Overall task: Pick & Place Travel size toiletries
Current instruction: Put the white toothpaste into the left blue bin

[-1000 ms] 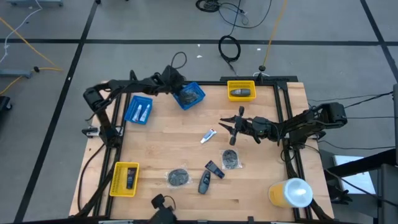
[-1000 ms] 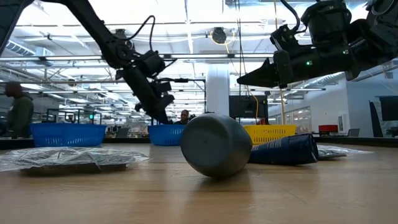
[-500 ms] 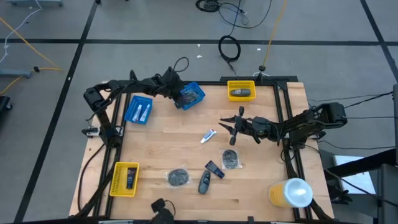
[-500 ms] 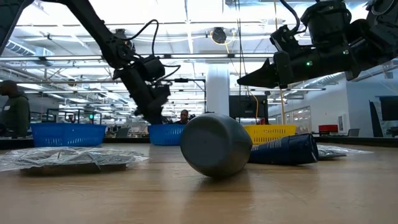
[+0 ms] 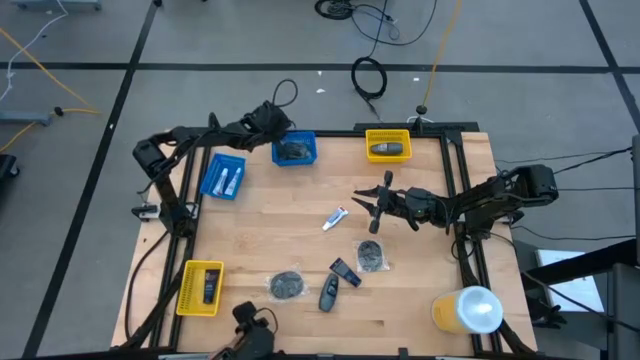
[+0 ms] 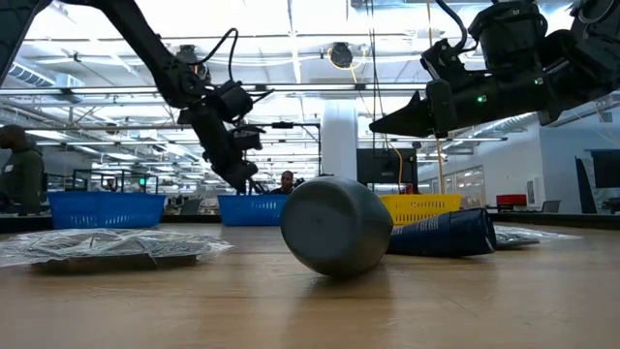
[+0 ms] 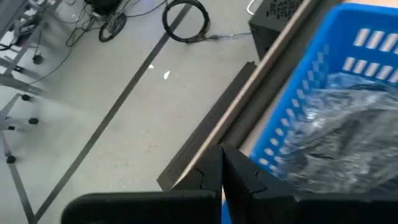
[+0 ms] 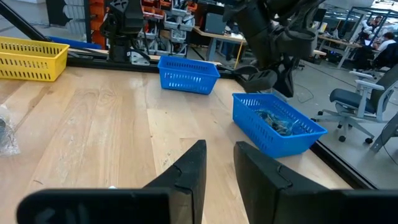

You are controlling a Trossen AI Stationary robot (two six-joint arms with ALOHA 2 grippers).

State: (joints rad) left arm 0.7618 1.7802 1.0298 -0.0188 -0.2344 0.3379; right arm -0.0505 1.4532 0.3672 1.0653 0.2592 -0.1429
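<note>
Left gripper (image 5: 272,140) pinches near rim of blue bin (image 5: 296,151), fingers (image 7: 239,177) nearly shut on wall. Bagged pad (image 7: 348,134) inside bin, just ahead. Set bin flat, release cleanly. Right gripper (image 5: 365,204) narrow, idle above white tube (image 5: 335,217).

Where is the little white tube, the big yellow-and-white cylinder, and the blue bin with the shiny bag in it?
white tube (image 5: 335,216), high view, middle of its body.
yellow-and-white cylinder (image 5: 470,309), high view, its white top.
blue bin (image 5: 279,150), high view, its left wall.
</note>
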